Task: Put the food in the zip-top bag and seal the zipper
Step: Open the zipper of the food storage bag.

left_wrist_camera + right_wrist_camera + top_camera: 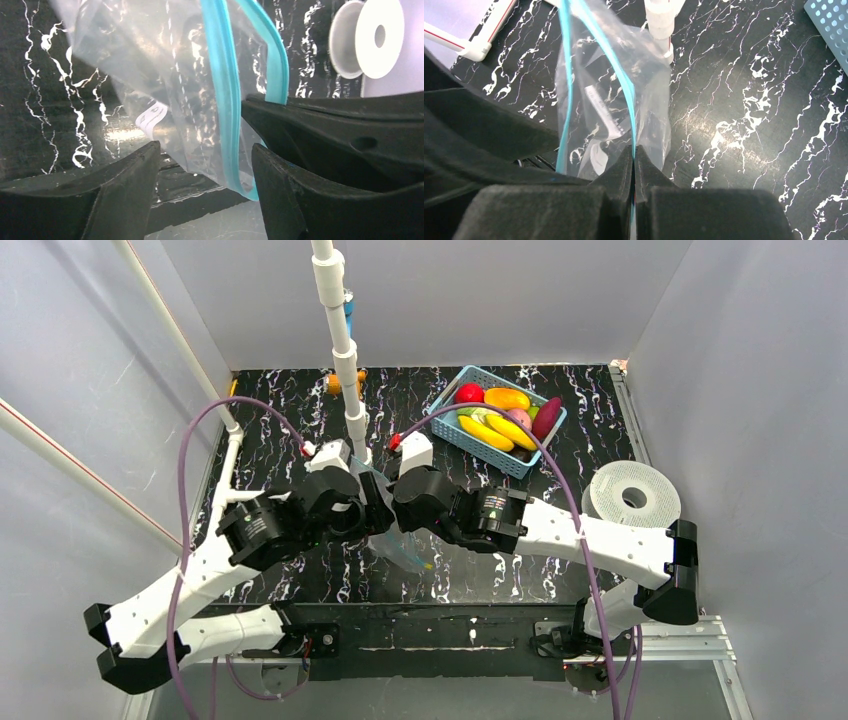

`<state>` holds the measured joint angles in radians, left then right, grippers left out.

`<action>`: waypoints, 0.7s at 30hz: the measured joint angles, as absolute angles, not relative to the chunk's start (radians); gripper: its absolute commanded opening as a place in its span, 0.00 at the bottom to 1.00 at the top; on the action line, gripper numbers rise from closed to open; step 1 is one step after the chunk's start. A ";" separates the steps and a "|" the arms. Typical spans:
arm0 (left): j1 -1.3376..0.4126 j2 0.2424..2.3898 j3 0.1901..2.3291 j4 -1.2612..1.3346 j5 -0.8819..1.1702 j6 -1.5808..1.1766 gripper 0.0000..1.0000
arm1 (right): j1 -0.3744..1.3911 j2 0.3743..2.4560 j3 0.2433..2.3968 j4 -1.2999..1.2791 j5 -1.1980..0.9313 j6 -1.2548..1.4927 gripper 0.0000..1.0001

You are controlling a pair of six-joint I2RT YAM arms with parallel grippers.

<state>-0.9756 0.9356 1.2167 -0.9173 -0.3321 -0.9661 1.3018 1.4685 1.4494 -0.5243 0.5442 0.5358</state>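
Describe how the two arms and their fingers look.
The left arm and right arm have white shells with black joint housings and black elbow caps. A purple cable loops along each. Each wrist carries a small white box with a red plug. The fingers are matte black wedges.

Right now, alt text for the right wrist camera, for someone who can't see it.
The right gripper is pinched shut on the teal-blue zipper of a clear zip-top bag, held over a black marbled table. A white pipe stands behind the bag; a corner of a light-blue basket shows top right.
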 measured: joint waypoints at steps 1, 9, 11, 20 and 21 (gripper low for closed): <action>-0.976 0.950 1.217 -0.922 -0.334 -0.966 0.57 | 1.303 1.468 1.450 -0.524 0.547 0.539 0.01; -0.976 0.923 1.181 -0.929 -0.332 -0.964 0.11 | 1.306 1.467 1.449 -0.529 0.566 0.546 0.01; -0.976 0.903 1.172 -0.929 -0.329 -0.962 0.00 | 1.306 1.465 1.447 -0.524 0.563 0.546 0.01; -0.976 0.883 1.279 -1.053 -0.334 -0.953 0.00 | 1.204 1.390 1.327 -0.393 0.210 0.529 0.01; -0.976 0.878 1.295 -1.056 -0.335 -0.953 0.00 | 1.182 1.382 1.308 -0.373 0.158 0.535 0.01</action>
<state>-0.9756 0.8783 1.2953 -1.0565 -0.3347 -0.9535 1.1824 1.3815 1.3075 -0.3729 0.1577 0.5346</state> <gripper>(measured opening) 0.009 0.031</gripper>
